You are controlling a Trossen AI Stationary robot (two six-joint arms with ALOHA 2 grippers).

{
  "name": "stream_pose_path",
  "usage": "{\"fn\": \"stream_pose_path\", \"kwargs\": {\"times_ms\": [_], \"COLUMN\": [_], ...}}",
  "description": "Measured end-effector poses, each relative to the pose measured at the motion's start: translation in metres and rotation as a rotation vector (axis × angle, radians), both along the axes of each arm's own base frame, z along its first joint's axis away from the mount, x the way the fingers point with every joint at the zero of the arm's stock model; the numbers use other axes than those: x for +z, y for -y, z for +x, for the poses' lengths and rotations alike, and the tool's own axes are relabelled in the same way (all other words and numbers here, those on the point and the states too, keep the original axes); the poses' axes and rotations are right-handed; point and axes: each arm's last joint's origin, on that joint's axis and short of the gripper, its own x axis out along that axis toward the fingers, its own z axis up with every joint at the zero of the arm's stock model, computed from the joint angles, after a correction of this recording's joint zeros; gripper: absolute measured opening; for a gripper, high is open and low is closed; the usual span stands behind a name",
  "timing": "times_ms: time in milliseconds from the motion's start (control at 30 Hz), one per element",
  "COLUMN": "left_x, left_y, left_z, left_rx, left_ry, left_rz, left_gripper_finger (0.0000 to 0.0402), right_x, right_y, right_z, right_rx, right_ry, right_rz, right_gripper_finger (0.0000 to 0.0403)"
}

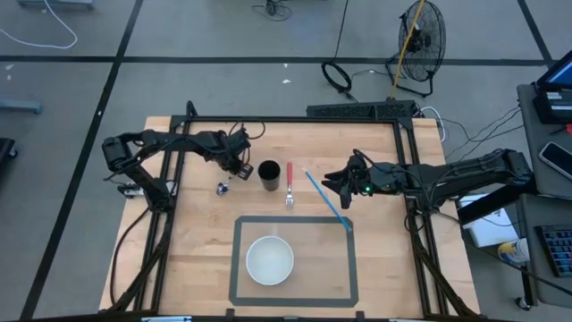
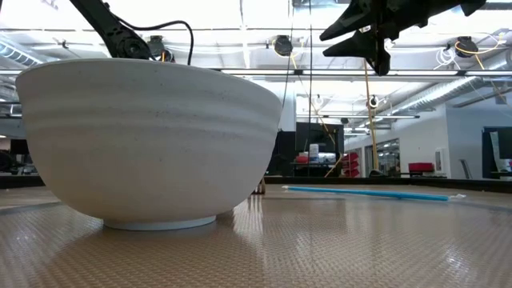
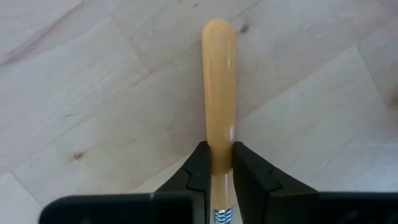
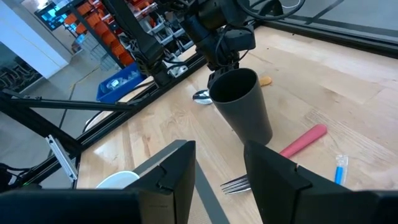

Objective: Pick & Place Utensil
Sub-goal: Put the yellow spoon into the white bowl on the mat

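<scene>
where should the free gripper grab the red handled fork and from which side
Grip the red-handled fork on its red handle, probably near mid-length, coming straight down from above. It lies flat on the table, so only a top-down pinch across the narrow handle fits. The black cup stands close on one side, so keep the fingers clear of it. The right gripper is open and nearby; the left gripper holds a wooden-handled utensil.
</scene>
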Motion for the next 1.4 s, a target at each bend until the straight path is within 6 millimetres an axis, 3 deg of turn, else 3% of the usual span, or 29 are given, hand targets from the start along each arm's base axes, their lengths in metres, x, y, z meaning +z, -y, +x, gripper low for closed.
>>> {"fn": "stream_pose_path", "kwargs": {"times_ms": [300, 433, 567, 700, 967, 1100, 1233, 1400], "left_x": [0.024, 0.037, 0.036, 0.036, 0.037, 0.036, 0.031, 0.016], "left_y": [0.008, 0.009, 0.005, 0.002, 0.003, 0.003, -0.001, -0.006], "left_z": [-0.004, -0.009, -0.015, -0.013, -0.012, -0.016, -0.019, -0.019], "left_rx": [-0.017, -0.015, -0.012, -0.026, -0.136, -0.168, -0.147, -0.147], "left_ry": [0.011, 0.037, 0.017, 0.040, 0.046, 0.011, -0.023, -0.047], "left_rz": [0.151, 0.179, 0.146, 0.165, 0.161, 0.146, 0.116, 0.023], "left_gripper_finger": [0.0001, 0.0001, 0.0002, 0.0039, 0.0165, 0.0208, 0.0212, 0.0174], "right_x": [0.000, 0.000, 0.000, 0.000, -0.001, -0.001, -0.001, -0.001], "right_y": [0.000, 0.000, 0.000, 0.000, 0.000, 0.000, 0.000, 0.000], "right_z": [0.000, 0.000, 0.000, 0.000, 0.000, 0.000, 0.000, 0.000], "right_rx": [0.000, 0.000, 0.001, 0.001, -0.002, -0.001, -0.001, -0.001], "right_ry": [0.000, -0.003, -0.005, -0.004, -0.005, -0.005, -0.005, -0.005], "right_rz": [0.000, -0.001, -0.004, -0.004, 0.009, 0.007, 0.006, 0.006], "right_gripper_finger": [0.0132, 0.0132, 0.0132, 0.0132, 0.0132, 0.0132, 0.0132, 0.0132]}}
